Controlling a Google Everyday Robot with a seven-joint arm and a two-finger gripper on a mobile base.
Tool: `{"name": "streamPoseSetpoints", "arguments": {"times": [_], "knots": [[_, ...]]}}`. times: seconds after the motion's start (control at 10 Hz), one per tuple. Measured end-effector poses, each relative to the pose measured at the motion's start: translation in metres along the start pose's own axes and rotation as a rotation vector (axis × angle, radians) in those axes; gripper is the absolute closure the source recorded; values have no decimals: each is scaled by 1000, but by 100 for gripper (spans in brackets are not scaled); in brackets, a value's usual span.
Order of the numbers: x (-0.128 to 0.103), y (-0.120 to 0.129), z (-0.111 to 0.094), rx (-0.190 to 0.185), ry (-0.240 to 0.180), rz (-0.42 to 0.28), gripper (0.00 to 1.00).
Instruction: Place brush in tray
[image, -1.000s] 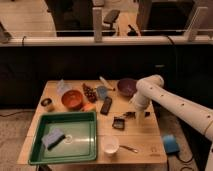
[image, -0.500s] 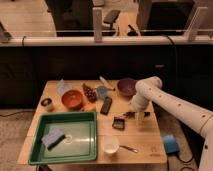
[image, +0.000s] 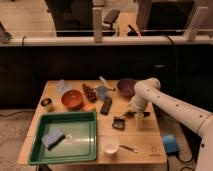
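The brush (image: 119, 122) lies on the wooden table, its squarish dark head toward the front and its slim handle pointing right and back. My gripper (image: 132, 115) is down at the table at the handle end of the brush, on the white arm (image: 165, 102) that reaches in from the right. The green tray (image: 63, 116) sits at the front left of the table, about a hand's length left of the brush. A pale blue sponge (image: 52, 137) lies inside it.
A flat black slab (image: 106, 105) lies just left of the brush. An orange bowl (image: 72, 99), grapes (image: 90, 92), a blue cup (image: 102, 92) and a purple bowl (image: 126, 87) stand behind. A white cup (image: 110, 146) and spoon (image: 129, 148) are in front.
My arm has moved down a little, bringing the gripper lower at the handle end of the brush. The brush and the other objects have not moved.
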Motion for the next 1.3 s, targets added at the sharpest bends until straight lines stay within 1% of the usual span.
{"name": "streamPoseSetpoints", "arguments": {"times": [0.9,1.1,1.3], "knots": [[-2,4,11,-18,-7,-12,20],[-3,3,12,-19,-7,-17,28],[-4,3,13,-20,-6,-19,42]]}}
